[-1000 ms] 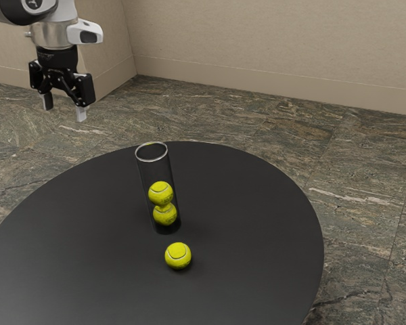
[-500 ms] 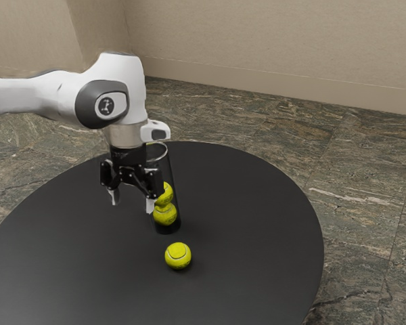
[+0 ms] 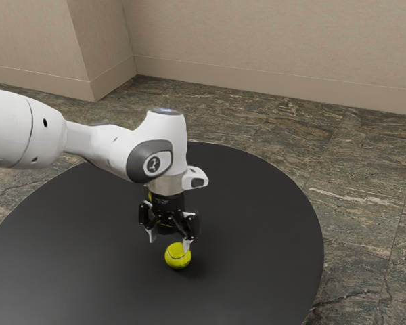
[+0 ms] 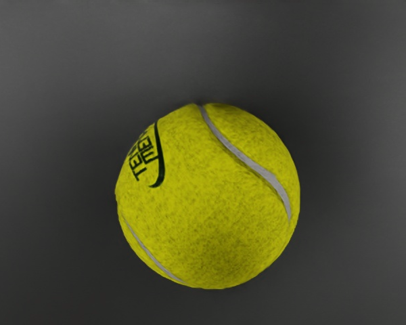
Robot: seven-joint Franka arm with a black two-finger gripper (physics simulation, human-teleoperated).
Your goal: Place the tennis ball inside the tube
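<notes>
claw (image 3: 168, 241): standing wide, holding nothing
ball (image 3: 178, 258): resting on the tabletop (image 3: 257, 210), below the claw, seemingly sitting slightly toward the exterior view's right of its centre
fingertip (image 3: 187, 244): overlapping the ball in view; whether it is touching, I cannot tell
coming move: probably centring, then lowering astride the ball

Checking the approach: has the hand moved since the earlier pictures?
Yes: against the table, the hand has moved toward the exterior view's right and down, to just over the loose ball.
</notes>
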